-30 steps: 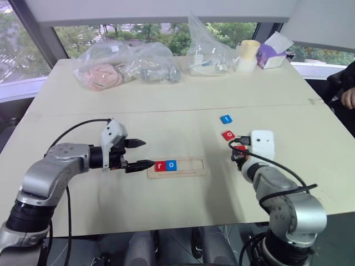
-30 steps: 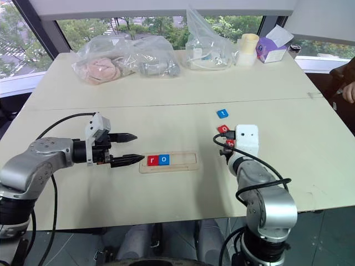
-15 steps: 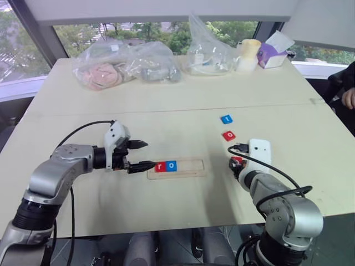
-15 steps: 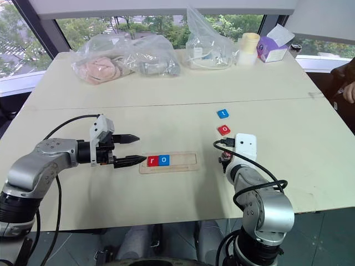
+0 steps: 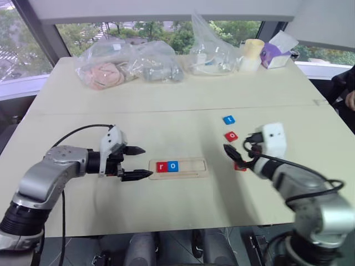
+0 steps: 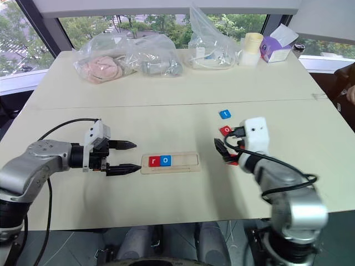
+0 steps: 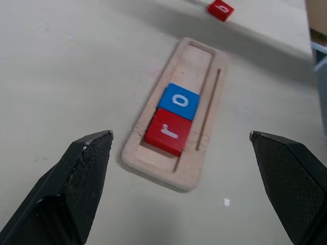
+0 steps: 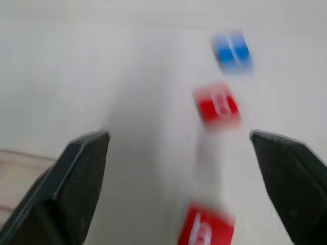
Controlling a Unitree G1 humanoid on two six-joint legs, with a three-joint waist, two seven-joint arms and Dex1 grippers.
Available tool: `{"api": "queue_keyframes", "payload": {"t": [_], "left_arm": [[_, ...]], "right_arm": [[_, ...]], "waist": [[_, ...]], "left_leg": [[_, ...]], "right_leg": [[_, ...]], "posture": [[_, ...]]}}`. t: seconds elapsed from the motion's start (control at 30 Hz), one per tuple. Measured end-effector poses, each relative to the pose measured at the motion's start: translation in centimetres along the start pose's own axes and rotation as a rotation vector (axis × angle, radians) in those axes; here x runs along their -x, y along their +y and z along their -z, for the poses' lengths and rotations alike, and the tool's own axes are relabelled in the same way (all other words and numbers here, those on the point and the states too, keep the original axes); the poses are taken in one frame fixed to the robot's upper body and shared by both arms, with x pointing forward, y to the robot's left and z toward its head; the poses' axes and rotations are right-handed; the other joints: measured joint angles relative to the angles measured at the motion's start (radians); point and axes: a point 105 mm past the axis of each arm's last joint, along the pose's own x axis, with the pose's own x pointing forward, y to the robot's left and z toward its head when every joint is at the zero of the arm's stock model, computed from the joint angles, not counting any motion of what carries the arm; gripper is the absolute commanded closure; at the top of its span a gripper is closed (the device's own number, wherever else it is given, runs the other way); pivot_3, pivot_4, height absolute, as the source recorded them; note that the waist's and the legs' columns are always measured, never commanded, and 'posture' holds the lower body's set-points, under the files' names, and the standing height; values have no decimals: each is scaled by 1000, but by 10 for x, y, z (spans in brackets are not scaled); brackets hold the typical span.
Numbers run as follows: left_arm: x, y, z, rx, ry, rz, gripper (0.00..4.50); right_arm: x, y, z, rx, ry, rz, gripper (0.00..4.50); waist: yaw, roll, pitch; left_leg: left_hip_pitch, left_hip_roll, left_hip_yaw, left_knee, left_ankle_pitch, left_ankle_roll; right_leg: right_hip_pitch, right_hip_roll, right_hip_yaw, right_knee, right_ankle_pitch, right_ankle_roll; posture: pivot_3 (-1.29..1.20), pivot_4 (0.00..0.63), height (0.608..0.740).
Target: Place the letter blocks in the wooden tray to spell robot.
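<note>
The wooden tray (image 5: 191, 167) lies mid-table with a red r block (image 5: 161, 166) and a blue o block (image 5: 173, 165) side by side at its left end. To its right on the table lie a blue t block (image 5: 228, 119), a red o block (image 5: 231, 136) and another red block (image 5: 240, 166). My left gripper (image 5: 147, 162) hovers open just left of the tray, pointing at it. My right gripper (image 5: 232, 155) is open and empty, raised just over the nearest red block, which it partly hides.
Clear plastic bags (image 5: 126, 65) of soft items, a pale cup (image 5: 250, 54) and a purple tissue box (image 5: 275, 52) line the far edge. A person's hand (image 5: 349, 100) shows at the right edge. A seam (image 5: 166, 110) crosses the table.
My right gripper has opened, let go of the red block it was pressing on and risen off the table. That block lies a little nearer than before. The left gripper has shifted slightly toward the near edge.
</note>
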Motion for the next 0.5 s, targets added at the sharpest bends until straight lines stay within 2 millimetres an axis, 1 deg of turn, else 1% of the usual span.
{"api": "queue_keyframes", "payload": {"t": [0.03, 0.07, 0.1, 0.13, 0.17, 0.2, 0.27, 0.33, 0.43, 0.5], "left_arm": [[1, -1, -2, -11, 3, 14, 0], [2, -3, -5, -29, 13, 31, 0], [3, -7, -7, -49, 26, 55, 0], [5, -12, -8, -75, 50, 86, 0], [6, -15, -9, -89, 64, 107, 0], [6, -18, -10, -99, 69, 124, 0], [4, -24, -13, -123, 74, 155, 0], [2, -29, -13, -140, 82, 182, 0], [3, -30, -14, -144, 86, 182, 0], [3, -31, -13, -141, 88, 181, 0]], "right_arm": [[4, 1, 3, 45, 10, -76, 21], [9, 1, 13, 85, 45, -157, 21], [14, -2, 25, 138, 97, -221, 21], [21, -7, 43, 189, 172, -291, 21], [25, -11, 56, 205, 215, -331, 21], [26, -13, 62, 226, 224, -375, 21], [25, -18, 67, 265, 210, -428, 21], [20, -30, 68, 325, 196, -449, 21], [10, -41, 68, 409, 169, -469, 21], [2, -47, 75, 435, 168, -482, 21]], "waist": [[1, 0, 0], [1, -1, 0], [2, 0, 0], [1, -1, 1], [1, -1, 1], [-3, -1, 1], [-9, -2, 1], [-6, -2, 1], [-1, -2, 2], [-1, -2, 2]], "left_leg": [[0, 0, 0, -1, 0, 0], [0, 0, 0, -1, 0, 0], [0, -1, 0, -2, 0, 0], [0, -2, 0, -2, 0, 0], [1, -2, 0, -2, 0, 0], [1, -2, 1, -2, 0, 1], [2, -2, 1, 0, 0, 1], [3, -3, 1, 1, 0, 1], [3, -3, -2, 2, 0, 1], [3, -3, -3, 3, 0, 1]], "right_leg": [[0, 0, 0, 0, -1, 1], [0, 0, 0, 0, -2, 0], [0, 0, 0, 0, -3, 1], [1, 0, 0, 0, -4, 1], [1, 0, 0, 0, -4, 2], [0, 0, 1, 0, -4, 2], [0, 2, 2, 3, -4, 2], [0, 2, 2, 4, -3, 0], [2, 3, 2, 4, -2, -1], [2, 3, 2, 4, -2, -1]], "posture": [[0, 150, 739], [0, 150, 739], [0, 150, 739], [0, 150, 739], [0, 150, 739], [0, 150, 739], [0, 150, 739], [0, 150, 739], [0, 150, 739], [0, 150, 739]]}}
